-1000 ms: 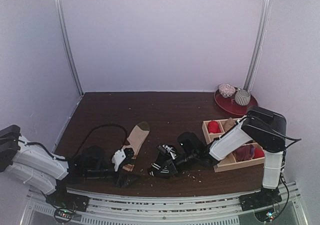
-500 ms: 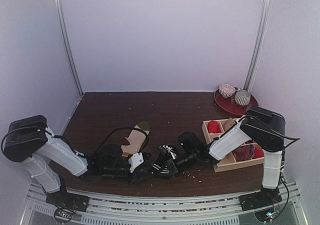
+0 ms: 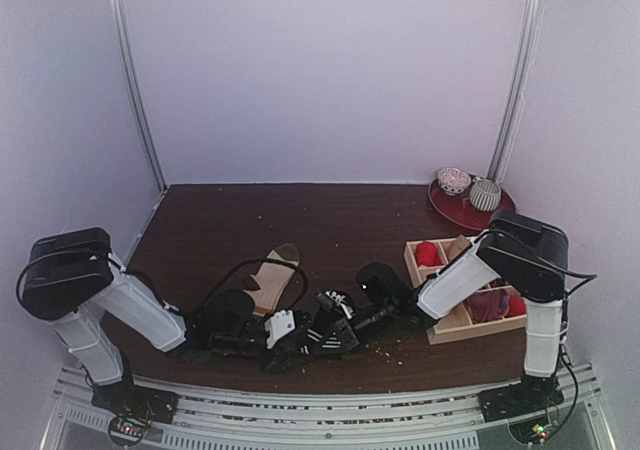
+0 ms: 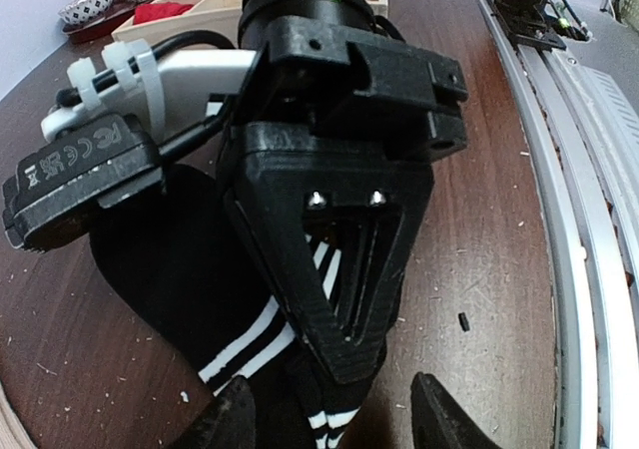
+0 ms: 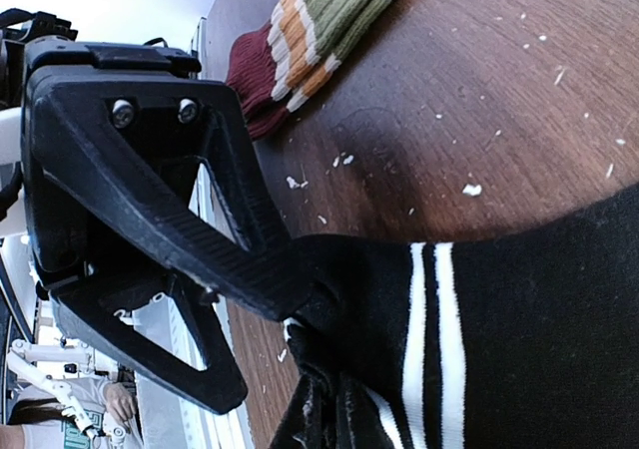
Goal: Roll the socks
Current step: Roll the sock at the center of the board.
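The black sock (image 3: 322, 338) with white cuff stripes lies bunched near the front edge, between both arms. My right gripper (image 3: 338, 322) is shut on its cuff; in the left wrist view its closed fingers (image 4: 349, 354) pinch the striped fabric (image 4: 170, 259). My left gripper (image 3: 298, 335) is open, its fingertips (image 4: 339, 424) standing either side of the cuff end. From the right wrist I see one left finger (image 5: 270, 269) touching the sock (image 5: 539, 329). The long striped sock (image 3: 277, 275) lies flat behind, its dark toe (image 5: 255, 80) pointing away from the arms.
A wooden compartment tray (image 3: 440, 335) with small red and pink bundles sits at the right. Behind it a red plate (image 3: 445, 208) carries two patterned cups or bowls. The left arm's cable (image 3: 240, 266) loops over the striped sock. A metal rail (image 3: 320, 395) runs along the front edge.
My left arm swung right along the front edge, moving its gripper from beside the striped sock to the black sock. Its jaws stand narrower. The right arm has kept still.
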Controlling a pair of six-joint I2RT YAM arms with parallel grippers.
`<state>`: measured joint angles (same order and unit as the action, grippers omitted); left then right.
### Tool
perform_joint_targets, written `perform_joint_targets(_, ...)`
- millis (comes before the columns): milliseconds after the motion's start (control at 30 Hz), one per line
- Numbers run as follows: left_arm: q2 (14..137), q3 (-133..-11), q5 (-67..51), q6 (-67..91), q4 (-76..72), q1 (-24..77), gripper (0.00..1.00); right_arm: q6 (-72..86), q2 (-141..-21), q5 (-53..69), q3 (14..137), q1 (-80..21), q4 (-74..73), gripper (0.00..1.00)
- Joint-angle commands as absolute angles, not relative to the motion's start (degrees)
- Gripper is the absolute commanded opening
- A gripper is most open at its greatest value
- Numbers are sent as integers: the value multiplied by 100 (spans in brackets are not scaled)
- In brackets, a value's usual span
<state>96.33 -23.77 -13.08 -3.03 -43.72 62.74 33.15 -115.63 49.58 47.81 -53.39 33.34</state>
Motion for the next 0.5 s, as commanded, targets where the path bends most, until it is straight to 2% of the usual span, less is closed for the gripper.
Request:
perform_joint_targets(0,9670,-2487,-1267,-252,-4463,6302,50,3150,-11778,4920,4567,-5276,2621,4)
perform_joint_targets(200,10027,-2810,-1459,-261,-4050,6302,36,3089,-11755,4928,4653,-5249,2519,4)
perform_joint_targets(467,10004,-2619,-1217,0,-3990,6302,40,2957,-11732,5000,4623,-5153,2333,4)
